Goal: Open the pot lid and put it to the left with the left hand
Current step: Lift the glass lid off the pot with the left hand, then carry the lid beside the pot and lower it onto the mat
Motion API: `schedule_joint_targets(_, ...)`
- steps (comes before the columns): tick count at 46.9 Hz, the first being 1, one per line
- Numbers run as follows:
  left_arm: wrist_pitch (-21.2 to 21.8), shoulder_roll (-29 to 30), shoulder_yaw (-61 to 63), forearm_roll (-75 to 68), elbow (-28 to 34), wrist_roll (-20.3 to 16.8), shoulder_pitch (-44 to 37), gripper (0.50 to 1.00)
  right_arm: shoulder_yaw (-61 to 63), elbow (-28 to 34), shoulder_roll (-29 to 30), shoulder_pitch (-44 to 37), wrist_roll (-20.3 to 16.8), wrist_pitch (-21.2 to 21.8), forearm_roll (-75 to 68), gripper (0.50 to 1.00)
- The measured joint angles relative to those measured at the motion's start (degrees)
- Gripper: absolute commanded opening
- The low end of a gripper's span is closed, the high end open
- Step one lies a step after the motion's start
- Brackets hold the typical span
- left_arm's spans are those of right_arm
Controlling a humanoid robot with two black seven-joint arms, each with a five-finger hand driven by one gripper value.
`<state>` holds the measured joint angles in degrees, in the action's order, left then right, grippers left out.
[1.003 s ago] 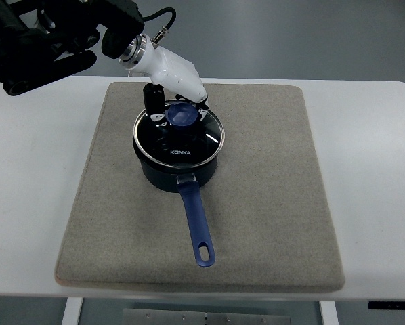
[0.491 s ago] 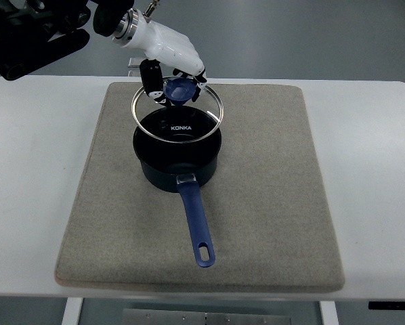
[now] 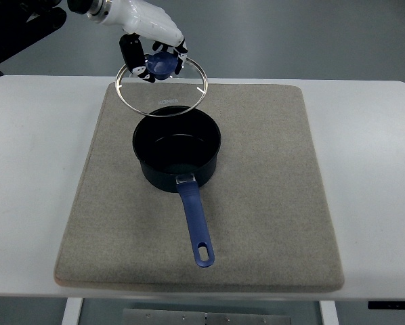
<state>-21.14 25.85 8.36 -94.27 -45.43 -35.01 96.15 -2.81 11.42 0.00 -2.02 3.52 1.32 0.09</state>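
All left hand [image 3: 150, 37] fingers [image 3: 129, 53] clamp the lid [image 3: 163, 95] knob [image 3: 160, 65].

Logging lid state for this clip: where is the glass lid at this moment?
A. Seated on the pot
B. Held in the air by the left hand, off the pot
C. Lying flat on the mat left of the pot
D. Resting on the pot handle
B. The left hand grips the blue knob of the lid, which hangs above and behind the uncovered pot.

Clear glass lid [image 3: 163, 88] with metal rim (blue plastic knob [image 3: 160, 64]); glossy dark saucepan [image 3: 177, 152]; rough grey felt-like mat [image 3: 270, 203]; smooth white table [image 3: 26, 169].
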Motion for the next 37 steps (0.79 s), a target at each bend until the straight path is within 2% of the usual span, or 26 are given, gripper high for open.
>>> schedule_joint_targets(25, 0.56, 9.87, 0.98, 0.05, -1.27, 0.01, -1.08, 0.500, -0.01, 0.00, 0.00, 0.00, 0.01, 0.00, 0.00, 0.917)
schedule_joint_targets(37, 1.09, 15.37, 1.29, -0.39, -5.42, 0.01, -3.06, 0.500, 0.00, 0.00, 0.00, -0.01, 0.01, 0.00, 0.00, 0.917)
